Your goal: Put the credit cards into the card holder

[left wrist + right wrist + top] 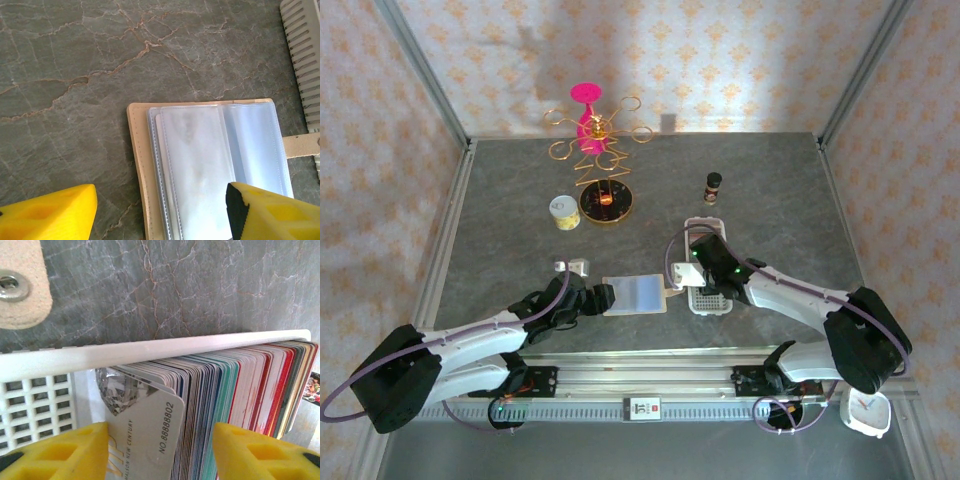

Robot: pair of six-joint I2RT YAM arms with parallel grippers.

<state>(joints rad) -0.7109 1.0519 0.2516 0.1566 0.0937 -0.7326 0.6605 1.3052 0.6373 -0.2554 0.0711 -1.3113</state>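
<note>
Yellow fingers (55,452) of the right gripper (159,434) are being seen nearest. They are being held partly apart over the credit cards (225,385), which are being kept upright and packed face to face in the white perforated tray (150,352). Between the fingers, a grey card (145,435) marked VIP, foremost of the row and tilted out of line, is being touched along one edge by one finger. The other finger is being set over the edges of the cards behind. Beyond the tray's rim, ahead of this gripper, the snap tab (22,290) of the card holder (137,165) is being rested on the grey marbled table (175,285). The left gripper (162,200) is being held wide, astride the near end of the holder, which is being laid open and flat with its clear sleeves (195,150) facing up. One finger is being positioned over the sleeves, the other over bare table beside the beige cover. The tab is being pointed toward the tray, outward of the finger over the sleeves. Well beyond both grippers, a gilt wire stand (595,135), a small tin (564,211) and a dark bottle (713,186) are being kept.
</note>
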